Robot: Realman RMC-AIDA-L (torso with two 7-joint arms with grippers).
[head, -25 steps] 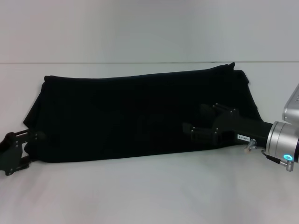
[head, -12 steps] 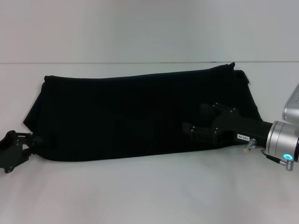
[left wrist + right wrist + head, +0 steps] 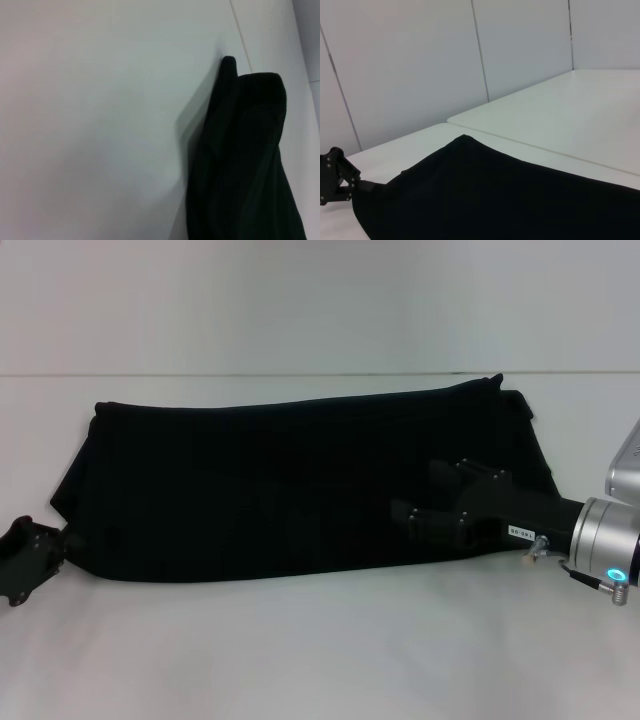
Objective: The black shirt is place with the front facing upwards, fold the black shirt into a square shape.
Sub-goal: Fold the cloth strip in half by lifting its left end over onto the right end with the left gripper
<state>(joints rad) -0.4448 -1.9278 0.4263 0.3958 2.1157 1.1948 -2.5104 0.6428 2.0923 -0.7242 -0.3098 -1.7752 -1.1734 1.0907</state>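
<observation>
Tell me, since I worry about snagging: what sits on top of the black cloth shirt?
The right gripper lies over the black cloth shirt; fabric beneath it is hidden.

My head camera looks forward and down from afar. My left wrist camera sits close; my right looks low, toward my left gripper (image 3: 337, 175). All share the black shirt (image 3: 300, 490).

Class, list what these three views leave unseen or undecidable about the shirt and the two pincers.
- Black shirt: chest print and neck label unseen in any view; only plain black cloth faces up.
- Right pincer: black against the cloth in the head view, open, and hiding the fabric beneath it.
- Left pincer: tips hidden at the shirt's corner.
</observation>
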